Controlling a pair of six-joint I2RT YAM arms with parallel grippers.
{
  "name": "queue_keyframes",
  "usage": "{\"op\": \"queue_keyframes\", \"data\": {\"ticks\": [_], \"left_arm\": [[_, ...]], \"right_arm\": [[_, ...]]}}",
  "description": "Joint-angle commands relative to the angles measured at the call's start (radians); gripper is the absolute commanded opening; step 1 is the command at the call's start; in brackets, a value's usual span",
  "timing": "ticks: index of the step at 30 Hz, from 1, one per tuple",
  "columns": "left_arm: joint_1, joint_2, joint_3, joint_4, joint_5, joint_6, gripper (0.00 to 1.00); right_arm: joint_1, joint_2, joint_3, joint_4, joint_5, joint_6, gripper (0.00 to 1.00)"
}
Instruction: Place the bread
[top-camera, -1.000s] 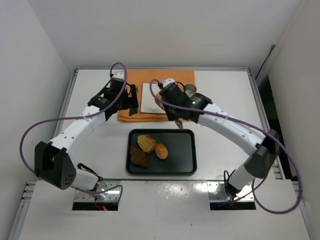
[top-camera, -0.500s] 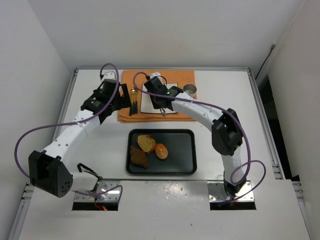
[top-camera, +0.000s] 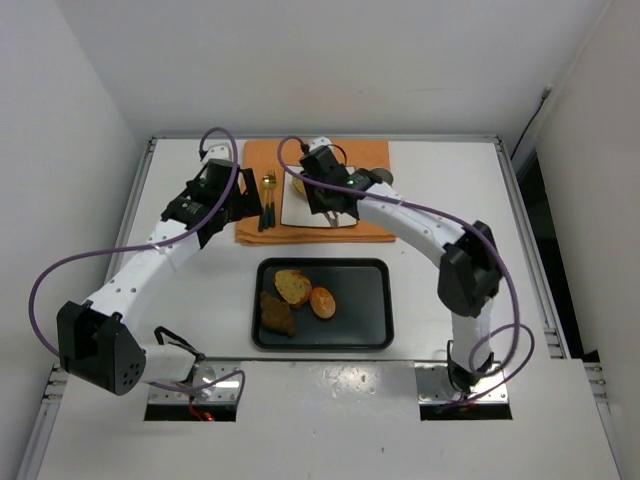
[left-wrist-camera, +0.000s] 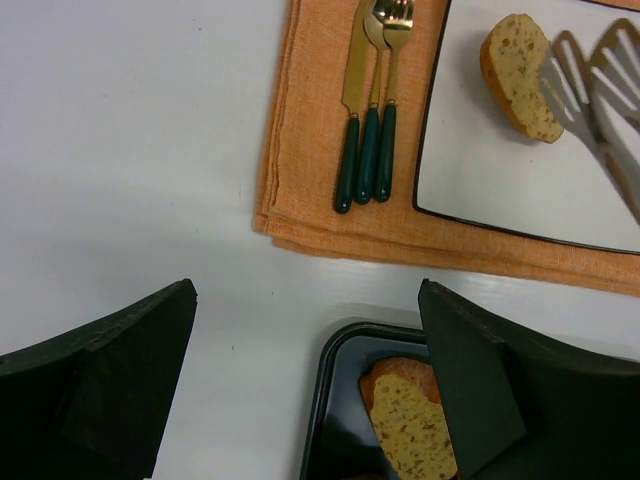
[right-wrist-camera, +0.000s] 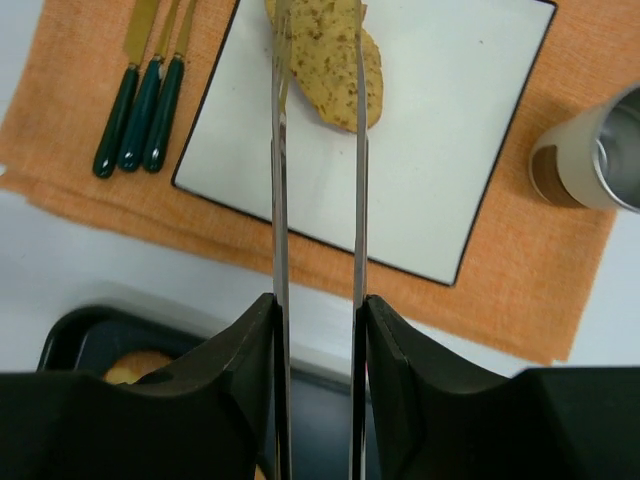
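Bread slice (left-wrist-camera: 515, 75), oval, lies on the white plate (left-wrist-camera: 500, 170), near its upper-left corner in the L wrist view. Metal tongs (left-wrist-camera: 610, 95) come in from the right of that frame, slotted heads just beside the slice; can't tell if they touch it. R gripper (right-wrist-camera: 318, 310) clamps the tongs' two arms btwn its fingers. The arms run parallel w/ a narrow gap, up across the slice at top of the R wrist frame. Plate sits on an orange placemat (left-wrist-camera: 310, 130), w/ cutlery (left-wrist-camera: 366, 150), green handles, side by side just left of the plate. A cup (right-wrist-camera: 585, 165) stands on the mat at the right edge of the R wrist view. Other bread is in the black tray (top-camera: 370, 300), centre of the top view, below the mat: round slice (top-camera: 292, 286), bun (top-camera: 322, 301) just lower right of it, dark lumpy piece (top-camera: 277, 314) lower left, all in the tray's left half. L gripper (left-wrist-camera: 305, 290) hovers at the mat's left edge, left of the cutlery, jaws wide, nothing in them.
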Motion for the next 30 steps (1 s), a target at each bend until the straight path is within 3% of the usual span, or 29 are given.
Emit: {"op": "queue_keyframes", "data": {"ticks": [1, 6, 13, 18, 30], "left_arm": [[0.011, -0.037, -0.002, 0.007, -0.005, 0.004, 0.99], [0.020, -0.049, -0.002, 0.007, -0.029, -0.016, 0.99], [0.020, -0.031, 0.007, 0.007, -0.029, -0.005, 0.99], [0.020, -0.009, 0.017, 0.007, -0.020, -0.014, 0.99], [0.020, 0.000, 0.017, 0.007, -0.002, -0.014, 0.99]], "right_arm": [[0.018, -0.197, -0.050, 0.046, -0.006, -0.006, 0.39], [0.040, -0.456, -0.354, 0.017, -0.148, -0.003, 0.44], [0.101, -0.680, -0.644, -0.078, -0.343, 0.037, 0.47], [0.175, -0.776, -0.719, -0.131, -0.374, 0.077, 0.50], [0.253, -0.744, -0.769, -0.194, -0.383, 0.095, 0.52]]}}
